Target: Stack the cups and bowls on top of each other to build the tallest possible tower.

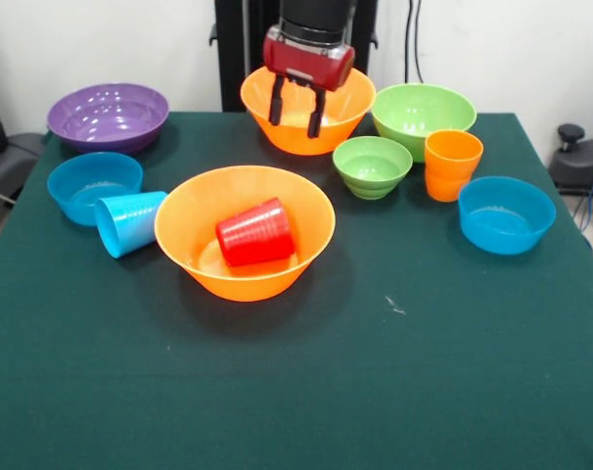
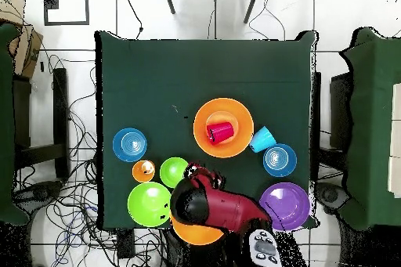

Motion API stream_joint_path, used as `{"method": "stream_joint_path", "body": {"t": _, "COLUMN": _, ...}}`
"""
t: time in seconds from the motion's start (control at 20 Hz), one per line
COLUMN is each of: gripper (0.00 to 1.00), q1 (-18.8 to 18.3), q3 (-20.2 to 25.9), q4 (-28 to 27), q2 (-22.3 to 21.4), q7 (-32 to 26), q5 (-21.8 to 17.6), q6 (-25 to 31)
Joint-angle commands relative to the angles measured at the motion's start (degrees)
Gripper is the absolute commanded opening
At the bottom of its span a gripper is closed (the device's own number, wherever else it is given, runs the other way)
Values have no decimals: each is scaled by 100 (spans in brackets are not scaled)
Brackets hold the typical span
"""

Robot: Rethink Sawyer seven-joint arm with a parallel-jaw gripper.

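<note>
Nothing is stacked into a tower here; the pieces lie scattered over the dark green cloth of the desk (image 1: 453, 372). The red cup (image 1: 255, 233) lies on its side inside the nearer large orange bowl (image 1: 245, 231), its ribbed wall glossy, its mouth turned toward the bowl's right side. Just beside that bowl, touching its left rim, the light blue cup (image 1: 128, 221) lies tipped over too, mouth toward the desk's edge, resting against a small blue bowl (image 1: 93, 185). The orange cup (image 1: 451, 164) stands upright on the other side, near the small green bowl (image 1: 372, 165) and the large green bowl (image 1: 423, 117). A second small blue bowl (image 1: 506, 213) sits apart near the right edge, and the purple bowl (image 1: 108, 116) sits in the far left corner. All of it is smooth, shiny plastic, the bowls round with flared rims.

The end effector (image 1: 296, 116) hangs over the second large orange bowl (image 1: 307, 108) at the back, its two dark fingers (image 1: 275, 103) parted wide and holding nothing.
</note>
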Motion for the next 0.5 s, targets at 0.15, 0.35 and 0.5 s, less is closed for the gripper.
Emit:
{"method": "stream_joint_path", "body": {"t": 0.15, "gripper": 100, "q1": 180, "q3": 656, "q4": 915, "q2": 987, "q7": 1239, "q5": -544, "q6": -1543}}
{"method": "stream_joint_path", "body": {"t": 0.35, "gripper": 100, "q1": 428, "q3": 507, "q4": 1404, "q2": 841, "q7": 1484, "q5": -469, "q6": -1846}}
{"method": "stream_joint_path", "body": {"t": 0.5, "gripper": 100, "q1": 339, "q3": 412, "q4": 1700, "q2": 758, "q7": 1459, "q5": -652, "q6": -2020}}
